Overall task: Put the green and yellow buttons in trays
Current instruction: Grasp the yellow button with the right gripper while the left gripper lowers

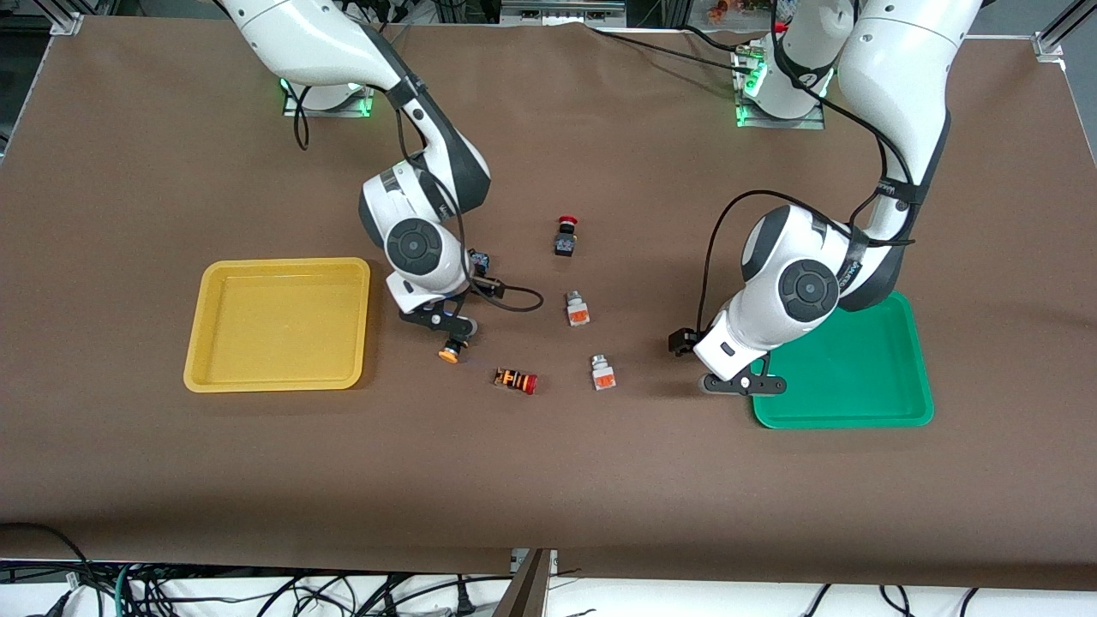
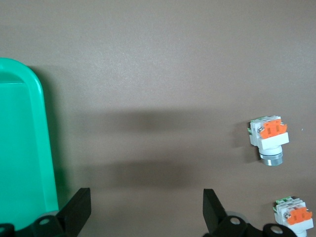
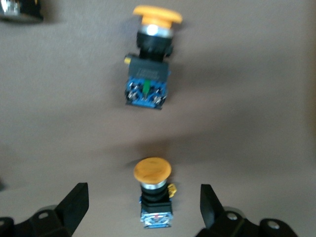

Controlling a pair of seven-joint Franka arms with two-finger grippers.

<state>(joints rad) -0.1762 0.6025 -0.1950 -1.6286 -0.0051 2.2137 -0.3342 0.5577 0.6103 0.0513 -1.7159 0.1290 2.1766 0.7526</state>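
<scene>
Hovering my right gripper [image 3: 143, 205], fingers spread and holding nothing, over a yellow-capped button [image 3: 153, 190] on the surface [image 1: 548, 480], beside the yellow tray [image 1: 278, 377]; second yellow-capped button [image 3: 149, 59] lying just past it. My left gripper [image 2: 145, 210] is hanging released and empty at the green tray [image 2: 24, 148] edge nearest the middle. Two whitish buttons, one [image 2: 268, 138] and another [image 2: 294, 217], are lying between the arms, near a striped red-capped switch [image 1: 515, 380]. Black red-capped switch [image 1: 566, 236] is sitting farther from the front camera.

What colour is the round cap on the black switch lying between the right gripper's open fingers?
Yellow-orange cap, clearest in the right wrist view, with the right gripper around it.
</scene>
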